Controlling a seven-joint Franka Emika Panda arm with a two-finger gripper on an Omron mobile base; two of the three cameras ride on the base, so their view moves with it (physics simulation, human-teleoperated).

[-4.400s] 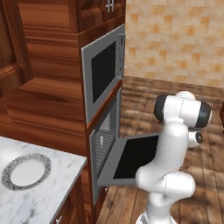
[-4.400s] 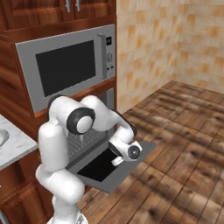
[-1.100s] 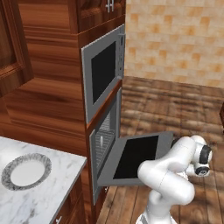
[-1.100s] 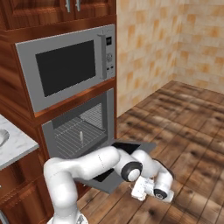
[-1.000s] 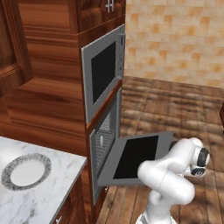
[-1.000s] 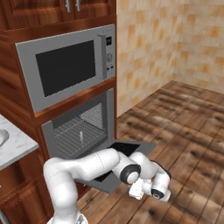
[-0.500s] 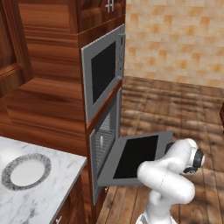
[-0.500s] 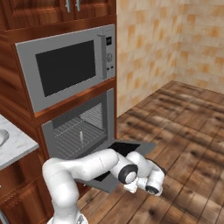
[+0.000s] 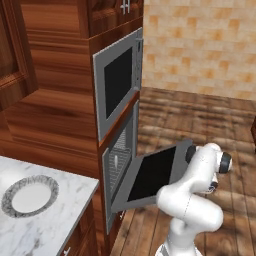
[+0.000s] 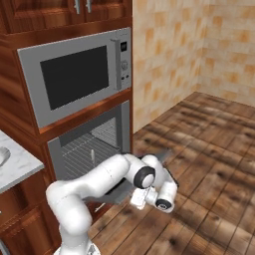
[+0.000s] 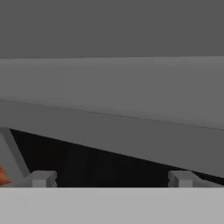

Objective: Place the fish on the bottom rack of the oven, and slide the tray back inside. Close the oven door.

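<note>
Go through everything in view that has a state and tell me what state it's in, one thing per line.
oven door: open, swung down to near level.
oven: cavity open to view.
bottom rack: pushed inside the cavity; I can't tell if anything lies on it.
upper unit's door: closed.
plate: lying flat on the marble counter, nothing on it.
gripper: fingers apart, close under the door's edge.

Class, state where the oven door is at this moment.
The oven door hangs open, near level, below the taller unit, in front of the oven cavity; the white arm reaches beneath its front edge.

Oven door hangs open, near level; bottom rack inside cavity.
</note>
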